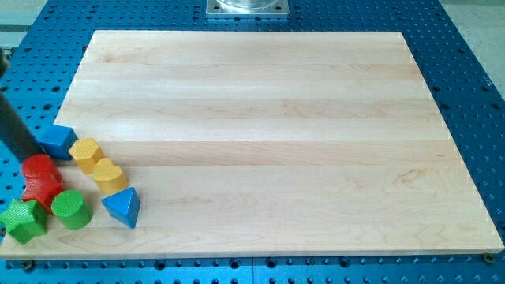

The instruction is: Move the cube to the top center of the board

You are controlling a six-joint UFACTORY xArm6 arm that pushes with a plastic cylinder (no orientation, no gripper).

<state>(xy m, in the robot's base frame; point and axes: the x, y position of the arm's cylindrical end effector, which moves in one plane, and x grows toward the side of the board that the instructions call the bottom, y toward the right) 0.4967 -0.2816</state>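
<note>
The blue cube sits at the board's left edge, in the lower left of the view. My tip is the lower end of the dark rod that comes in from the view's left edge. It stands right at the cube's left side, just above the red cylinder; I cannot tell whether it touches the cube. The cube is far from the board's top center.
Below and right of the cube lie a yellow hexagonal block, a yellow heart-like block, a red star, a green cylinder, a green star and a blue triangular block. The wooden board lies on a blue perforated table.
</note>
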